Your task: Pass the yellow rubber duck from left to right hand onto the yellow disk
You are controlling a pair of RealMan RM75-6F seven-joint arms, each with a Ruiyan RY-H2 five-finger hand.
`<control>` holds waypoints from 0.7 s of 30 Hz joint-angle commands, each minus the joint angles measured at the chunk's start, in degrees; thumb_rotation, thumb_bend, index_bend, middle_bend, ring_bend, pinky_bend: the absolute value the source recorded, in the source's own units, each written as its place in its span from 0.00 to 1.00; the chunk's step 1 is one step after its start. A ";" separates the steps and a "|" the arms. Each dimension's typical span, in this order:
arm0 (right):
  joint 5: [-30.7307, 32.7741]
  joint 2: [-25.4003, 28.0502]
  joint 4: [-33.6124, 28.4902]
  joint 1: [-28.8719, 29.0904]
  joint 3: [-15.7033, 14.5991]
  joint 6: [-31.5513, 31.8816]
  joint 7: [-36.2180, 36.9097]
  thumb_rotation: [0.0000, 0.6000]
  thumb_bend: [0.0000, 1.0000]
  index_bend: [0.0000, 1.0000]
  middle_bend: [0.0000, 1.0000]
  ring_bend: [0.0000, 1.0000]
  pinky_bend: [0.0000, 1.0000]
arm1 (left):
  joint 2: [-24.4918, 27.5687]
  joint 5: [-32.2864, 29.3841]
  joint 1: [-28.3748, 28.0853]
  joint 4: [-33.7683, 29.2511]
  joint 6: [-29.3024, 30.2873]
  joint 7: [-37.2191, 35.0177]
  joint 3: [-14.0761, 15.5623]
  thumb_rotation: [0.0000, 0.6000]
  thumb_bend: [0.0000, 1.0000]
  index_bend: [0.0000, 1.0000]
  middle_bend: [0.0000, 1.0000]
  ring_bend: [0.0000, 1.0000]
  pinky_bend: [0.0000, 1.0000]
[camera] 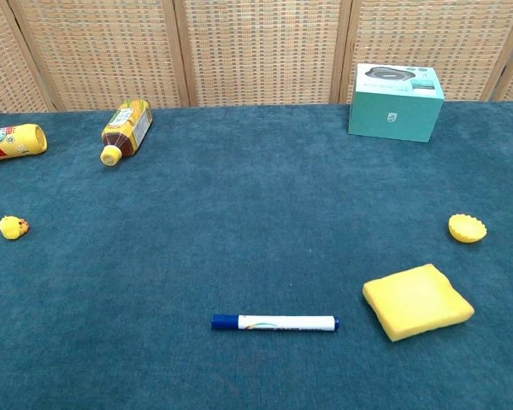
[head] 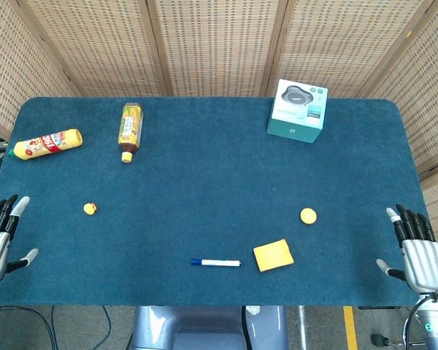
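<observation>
The small yellow rubber duck (head: 90,208) (camera: 13,226) sits on the blue table at the left. The yellow disk (head: 308,215) (camera: 467,228) lies at the right side of the table. My left hand (head: 0,237) hovers above the table's left edge, fingers spread, holding nothing, well left of the duck. At the right edge my right hand (head: 417,251) is likewise open and empty, to the right of the disk. Neither hand shows in the chest view.
Two bottles lie at the back left: a yellow one (head: 47,143) (camera: 8,142) and an amber one (head: 130,130) (camera: 126,130). A teal box (head: 298,111) (camera: 397,101) stands at the back right. A blue-capped marker (head: 215,262) (camera: 274,323) and a yellow sponge (head: 273,255) (camera: 417,301) lie near the front.
</observation>
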 commanded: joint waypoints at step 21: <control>-0.19 0.29 -0.51 -0.02 -0.21 -0.18 0.12 1.00 0.02 0.00 0.00 0.00 0.00 | -0.14 0.14 -0.24 0.33 -0.12 -0.98 -0.19 1.00 0.20 0.00 0.00 0.00 0.00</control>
